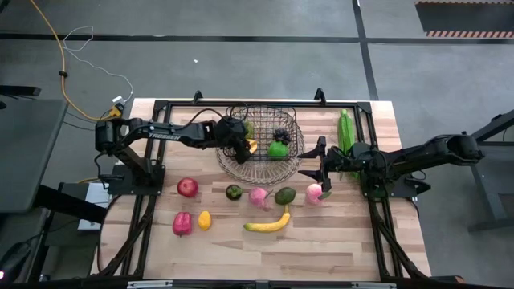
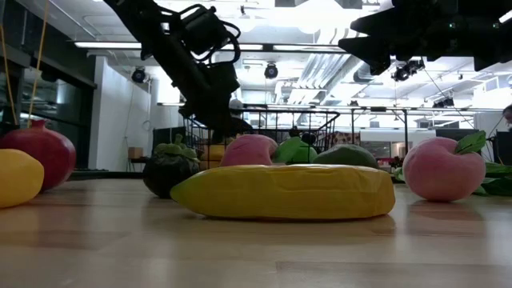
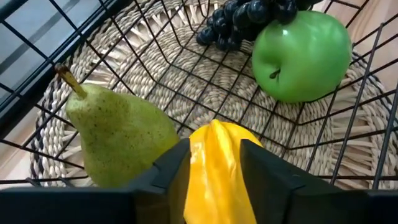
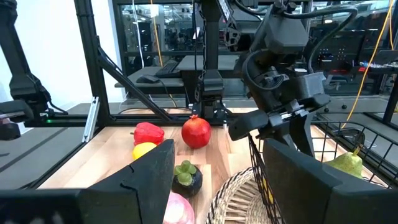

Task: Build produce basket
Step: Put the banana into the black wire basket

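Observation:
The dark wire basket [image 1: 259, 164] stands on a woven mat at the table's far middle. In it lie a green pear [image 3: 118, 134], a green apple [image 3: 301, 56] and dark grapes [image 3: 249, 15]. My left gripper [image 1: 243, 146] reaches into the basket from the left, opening to let go of a yellow starfruit [image 3: 214, 168]. My right gripper [image 1: 318, 172] is open and empty, just right of the basket and above a pink peach [image 1: 315, 193]. A banana [image 1: 269, 225], avocado [image 1: 285, 195], second peach [image 1: 258, 197] and lemon [image 1: 205, 220] lie on the table. My left gripper is letting go of the yellow starfruit [image 3: 214, 149] between its two fingers [image 3: 171, 171], one on each side. Its tip sticks out past the fingertips. The fingers slant down into the basket from the table's left. The fruit is inside the basket beside the pear; whether it touches the bottom I cannot tell.
A red round fruit [image 1: 187, 187], a red pepper [image 1: 182, 223] and a dark small fruit with a green cap [image 1: 234, 192] lie near the left. A long green husk [image 1: 345, 132] lies at the far right. Black frame rails run along both table sides.

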`<action>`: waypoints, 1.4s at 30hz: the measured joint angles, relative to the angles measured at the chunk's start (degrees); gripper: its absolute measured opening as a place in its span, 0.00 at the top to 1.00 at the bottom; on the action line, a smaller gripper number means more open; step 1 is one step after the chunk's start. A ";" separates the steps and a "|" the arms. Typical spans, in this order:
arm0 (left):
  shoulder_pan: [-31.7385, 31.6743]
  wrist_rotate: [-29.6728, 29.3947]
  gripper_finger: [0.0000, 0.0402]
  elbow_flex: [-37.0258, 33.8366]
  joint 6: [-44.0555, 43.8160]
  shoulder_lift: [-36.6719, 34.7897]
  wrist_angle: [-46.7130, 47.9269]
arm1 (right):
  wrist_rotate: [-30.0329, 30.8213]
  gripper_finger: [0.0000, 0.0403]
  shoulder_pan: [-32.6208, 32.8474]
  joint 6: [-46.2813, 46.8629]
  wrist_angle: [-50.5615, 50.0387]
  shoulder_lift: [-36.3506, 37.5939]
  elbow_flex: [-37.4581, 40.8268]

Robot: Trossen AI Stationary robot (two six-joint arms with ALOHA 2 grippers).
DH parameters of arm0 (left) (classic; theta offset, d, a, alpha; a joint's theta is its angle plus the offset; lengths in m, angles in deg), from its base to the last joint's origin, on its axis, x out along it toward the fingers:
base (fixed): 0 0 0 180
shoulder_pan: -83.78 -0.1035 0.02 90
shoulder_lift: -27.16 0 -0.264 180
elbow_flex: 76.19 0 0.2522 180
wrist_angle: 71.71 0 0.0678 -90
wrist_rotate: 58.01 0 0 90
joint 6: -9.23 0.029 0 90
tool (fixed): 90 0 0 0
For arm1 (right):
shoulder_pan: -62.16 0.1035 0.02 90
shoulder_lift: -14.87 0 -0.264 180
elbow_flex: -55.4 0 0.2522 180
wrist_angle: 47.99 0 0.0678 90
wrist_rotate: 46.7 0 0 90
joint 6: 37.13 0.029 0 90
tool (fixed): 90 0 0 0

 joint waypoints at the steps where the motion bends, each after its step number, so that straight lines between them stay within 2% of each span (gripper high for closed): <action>1: 0.00 0.00 0.65 0.43 0.00 -0.02 0.89 | -0.02 0.41 0.00 0.01 0.00 0.00 0.00; 8: 0.06 -0.26 0.55 8.86 1.35 -5.15 9.12 | -0.01 0.41 0.00 0.00 0.00 0.00 0.00; 13: 1.67 2.46 0.55 8.24 -2.39 -13.49 6.05 | -0.02 0.41 0.00 0.10 -0.02 0.00 0.00; 15: 3.59 2.64 0.56 5.23 -2.88 -17.35 3.59 | -0.02 0.41 0.00 0.10 -0.15 0.00 0.00; 18: 8.11 2.63 0.57 -2.93 -3.71 -23.55 -5.87 | -0.02 0.41 0.00 0.17 -0.43 0.00 0.00; 23: 17.98 2.49 0.58 -22.18 -2.52 -32.23 -30.65 | -0.02 0.41 0.00 1.28 -0.35 0.00 0.00; 26: 23.59 1.46 0.58 -32.60 -1.08 -34.45 -46.98 | -0.04 0.41 0.00 1.49 0.07 0.00 0.01; 29: 27.76 -1.24 0.58 -40.03 0.07 -34.87 -59.01 | -0.04 0.41 0.00 1.50 0.78 0.02 0.02; 33: 30.77 -4.34 0.58 -44.34 2.94 -34.86 -66.37 | -0.04 0.41 0.00 1.50 0.90 0.02 0.02; 42: 31.40 -5.12 0.58 -43.91 5.61 -34.84 -66.24 | -0.04 0.41 0.02 1.50 1.40 0.02 0.02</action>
